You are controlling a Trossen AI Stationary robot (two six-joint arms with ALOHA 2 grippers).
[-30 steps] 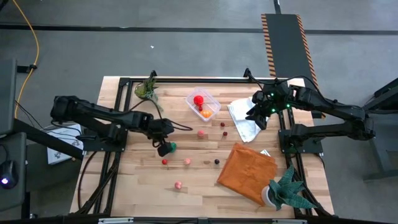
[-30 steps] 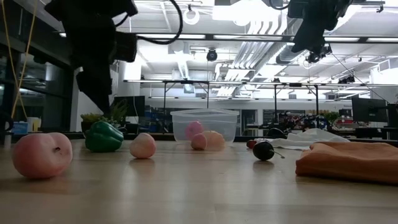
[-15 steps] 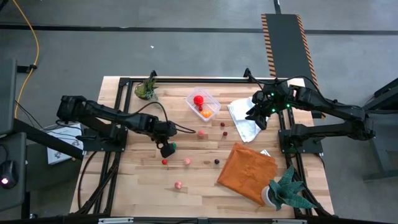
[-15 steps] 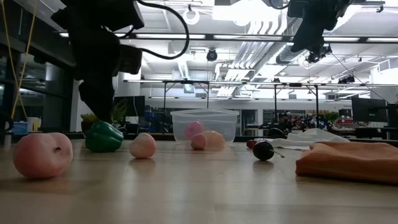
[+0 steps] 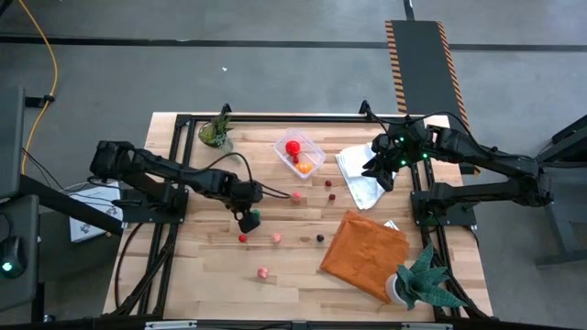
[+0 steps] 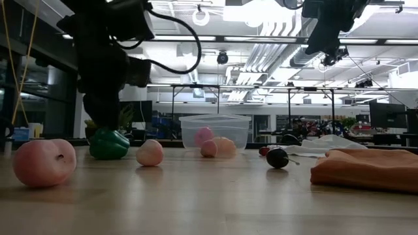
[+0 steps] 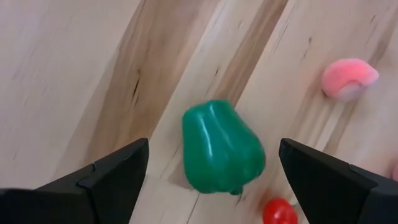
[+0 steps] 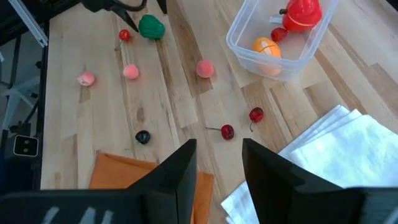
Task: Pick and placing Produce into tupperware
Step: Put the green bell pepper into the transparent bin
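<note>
Left end effector (image 7: 211,180) astride green pepper (image 7: 221,147)

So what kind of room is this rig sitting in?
Probably a lab or workshop. The butcher-block table stands on bare concrete floor with hazard-striped matting, and the low view shows exposed ceiling ducts and monitors.

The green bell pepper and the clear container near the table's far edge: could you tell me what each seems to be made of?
The green bell pepper looks like moulded plastic: smooth and glossy, with soft highlights along its lobes, though rubber is possible. The clear rectangular container seems to be thin see-through plastic: the produce inside and the wood beneath show through its walls.
</note>
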